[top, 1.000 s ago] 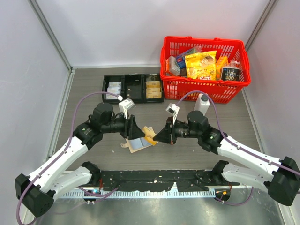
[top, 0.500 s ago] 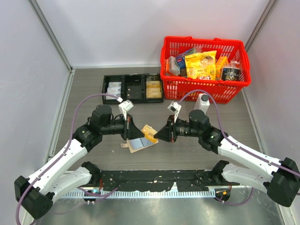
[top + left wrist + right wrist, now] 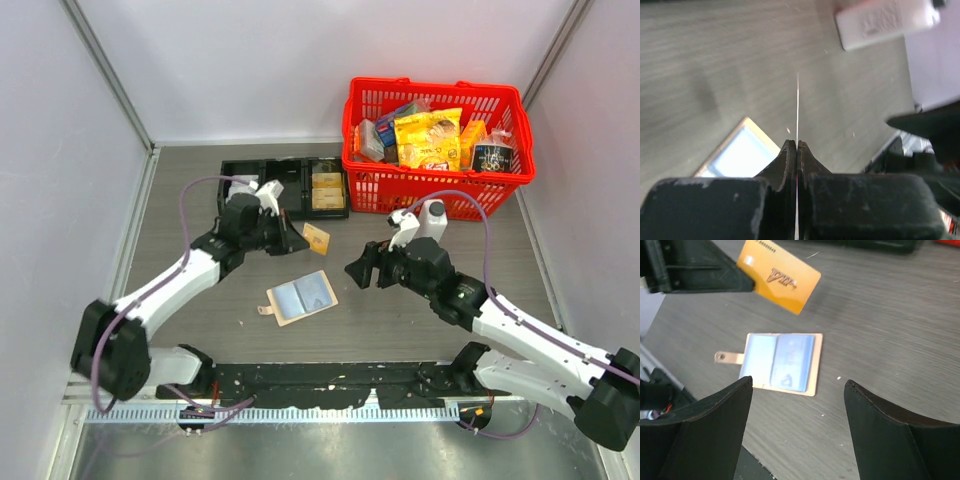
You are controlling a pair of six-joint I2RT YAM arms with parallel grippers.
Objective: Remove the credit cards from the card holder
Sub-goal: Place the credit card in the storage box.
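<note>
- Both arms have pulled back from card holder [image 3: 301, 297] since the earlier frame: L arm swung up toward black tray [image 3: 285, 187], R arm drew off to the right.
- Left gripper [image 3: 298, 239] is clamped on orange card [image 3: 316, 237] and holds it clear above table [image 3: 340, 340]. Card's out, prob. about to be set down.
- Right gripper [image 3: 358, 272] jaws wide apart, nothing in them. Prob. let go because it passed the orange card to the left gripper.
- Holder lies flat & open between the arms, blue-grey inside up. Can't tell if more cards are left in it.
</note>
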